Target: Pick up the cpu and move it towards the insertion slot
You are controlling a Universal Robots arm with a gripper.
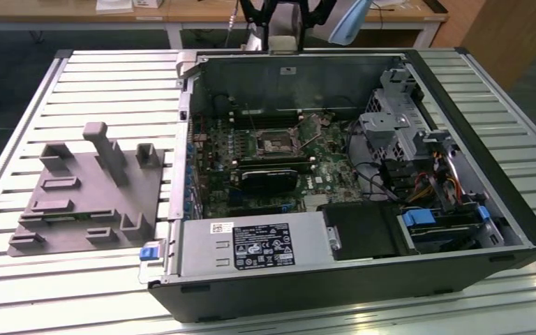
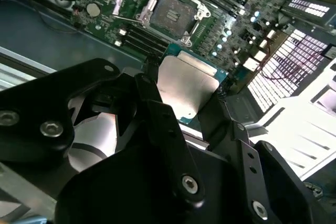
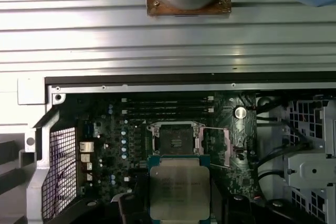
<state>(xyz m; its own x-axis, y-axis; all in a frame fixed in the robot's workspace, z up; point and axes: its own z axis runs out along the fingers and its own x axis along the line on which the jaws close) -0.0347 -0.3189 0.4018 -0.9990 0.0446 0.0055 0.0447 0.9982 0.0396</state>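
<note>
from my remote seat, the open computer case [image 1: 361, 279] lies flat on the slatted metal table [image 1: 109, 77], and i place everything against it. in the exterior view, the grey plastic fixture [image 1: 86, 202] sits on the slats just outside the case wall toward the exterior view's left. inside the case, the green motherboard [image 1: 249, 150] fills the floor, with the insertion slot [image 1: 275, 144] near its middle, its metal frame swung open and its dark centre bare. a long black card [image 1: 270, 178] lies just beside the slot, and the blue-tabbed drive bay [image 1: 435, 225] sits in the case corner toward the exterior view's right.

in the second wrist view, the gripper [image 2: 181, 98] has its black fingers [image 2: 157, 114] clenched on the cpu [image 2: 186, 90], one on each edge, the silver top tilted above the board. the slot [image 2: 176, 8] lies apart from the chip. in the first wrist view, the cpu [image 3: 179, 190] hangs high up, well away from the open slot [image 3: 176, 139], not seated in it.
</note>
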